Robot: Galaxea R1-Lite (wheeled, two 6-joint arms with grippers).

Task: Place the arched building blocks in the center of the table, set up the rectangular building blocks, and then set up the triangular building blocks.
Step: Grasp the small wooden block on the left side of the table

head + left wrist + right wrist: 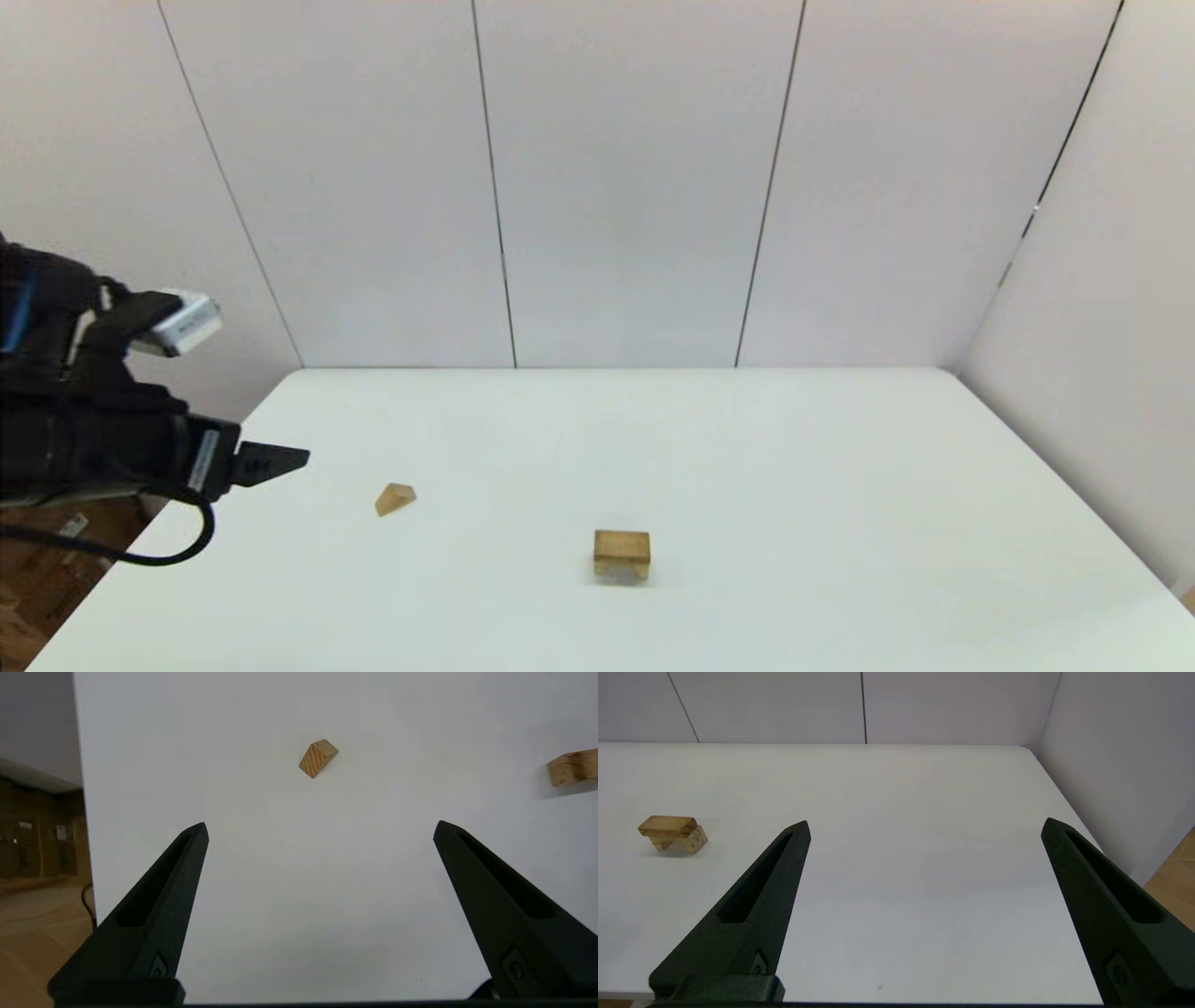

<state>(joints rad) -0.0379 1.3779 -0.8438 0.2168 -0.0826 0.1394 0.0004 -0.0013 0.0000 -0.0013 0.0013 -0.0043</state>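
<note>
Bench (pixel 840 523): white. Slab (pixel 622 542) lay flat across arch block (pixel 622 566), lower centre of head view, apparently already stacked. Wedge (pixel 396 498) sat alone left of centre, nothing blocking. Left gripper (pixel 319 833) at left edge, wide open, empty, facing wedge. Right gripper (pixel 924 830) open, empty, idle.

Near the table (pixel 840 523) centre, rectangular block (pixel 668 825) flat atop arched block (pixel 686 842); triangular block (pixel 395 498) well apart to their left, nearer the left edge; left gripper (pixel 280 460) farther left, over that edge; right gripper (pixel 924 826) over the right half.
</note>
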